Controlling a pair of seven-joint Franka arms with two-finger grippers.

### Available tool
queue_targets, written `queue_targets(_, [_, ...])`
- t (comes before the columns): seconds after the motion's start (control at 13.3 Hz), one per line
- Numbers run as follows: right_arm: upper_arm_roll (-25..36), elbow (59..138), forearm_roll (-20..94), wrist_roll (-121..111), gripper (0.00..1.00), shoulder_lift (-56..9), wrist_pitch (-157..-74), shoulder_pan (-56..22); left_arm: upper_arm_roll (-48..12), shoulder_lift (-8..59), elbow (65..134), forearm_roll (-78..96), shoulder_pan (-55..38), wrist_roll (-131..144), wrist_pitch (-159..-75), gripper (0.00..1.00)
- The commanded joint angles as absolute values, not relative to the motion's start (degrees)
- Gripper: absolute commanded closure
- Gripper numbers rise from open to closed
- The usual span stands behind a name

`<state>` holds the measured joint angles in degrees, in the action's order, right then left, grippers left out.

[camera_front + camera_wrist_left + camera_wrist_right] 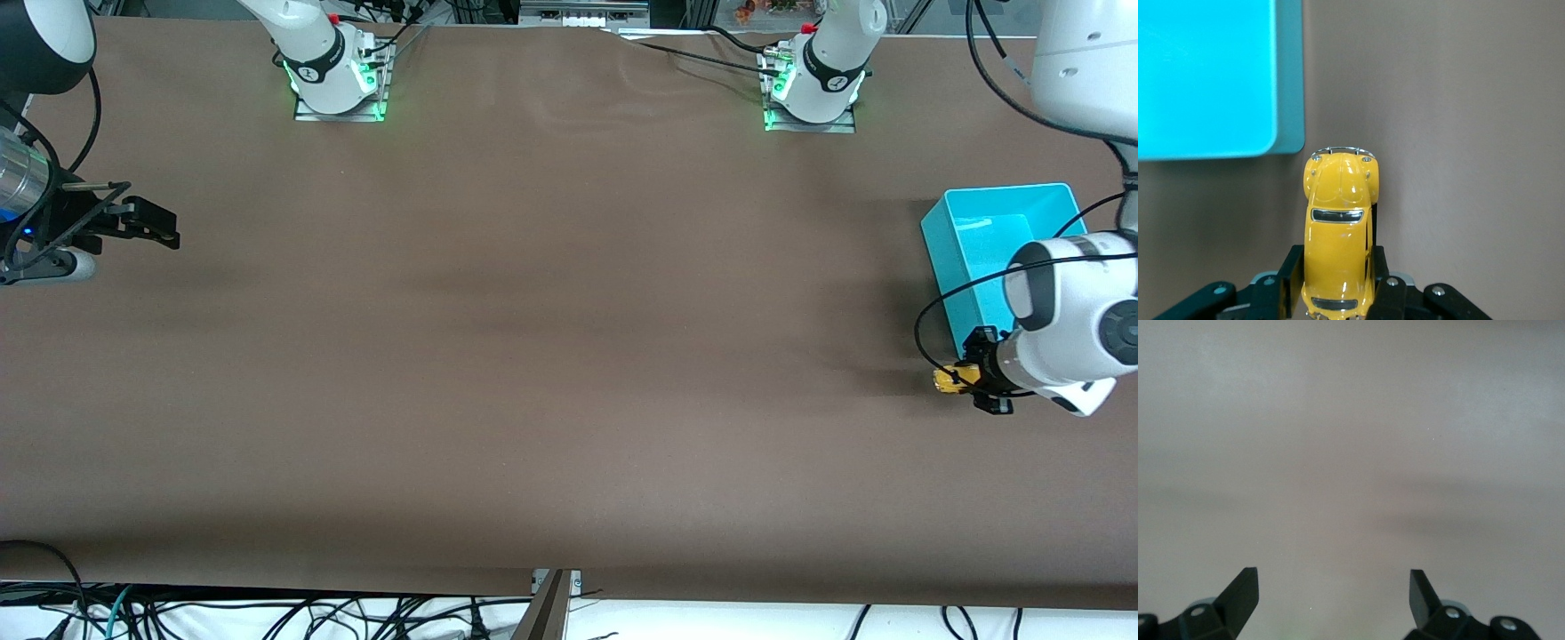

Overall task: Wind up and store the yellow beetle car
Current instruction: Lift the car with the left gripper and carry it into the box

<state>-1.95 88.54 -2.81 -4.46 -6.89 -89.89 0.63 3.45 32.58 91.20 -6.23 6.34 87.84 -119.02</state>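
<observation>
The yellow beetle car [948,380] is held by its sides in my left gripper [967,380], low over the table just off the near corner of the cyan bin [941,253], on the side nearer the front camera. In the left wrist view the car [1340,220] sits between the black fingers [1290,277], with its nose pointing past the bin's corner [1290,100]. Its wheels do not touch the table. My right gripper [156,228] waits open and empty over the right arm's end of the table; its wrist view [1331,590] shows only bare tabletop.
The brown table [551,356] stretches between the two arms. Both arm bases [338,80] stand along the edge farthest from the front camera. Cables hang off the edge nearest it.
</observation>
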Motion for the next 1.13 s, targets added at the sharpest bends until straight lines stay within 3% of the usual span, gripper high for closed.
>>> queue_targets(0.0, [-2.37, 87.98, -3.34, -4.39, 0.00, -6.94, -90.18, 0.79, 3.78, 32.70, 83.00, -5.27, 6.41, 87.63, -106.84, 1.00])
queue_targets(0.3, [-2.29, 87.98, -3.34, -4.31, 0.00, -6.94, -90.18, 0.79, 4.74, 29.28, 82.26, -6.15, 8.60, 81.49, -95.82, 1.00])
queue_targets(0.53, [-2.29, 87.98, -3.34, -4.13, 0.00, -6.94, -90.18, 0.79, 4.75, 24.98, 88.74, -6.85, 14.39, 79.63, -96.75, 1.00])
queue_targets(0.68, [-2.29, 87.98, -3.34, -4.13, 0.00, -6.94, -90.18, 0.88, 4.66, 22.16, 95.67, -8.69, 16.69, 78.84, -100.88, 1.00])
queue_targets(0.83, [-2.29, 87.98, -3.34, -4.13, 0.00, -6.94, -90.18, 0.88, 3.96, 16.55, 106.65, -11.42, 21.69, 77.18, -110.52, 1.00])
queue_targets(1.05, [-2.29, 87.98, -3.34, -4.13, 0.00, -6.94, -90.18, 0.88, 10.52, 7.93, 124.93, -11.51, 21.10, 72.78, -125.73, 1.00])
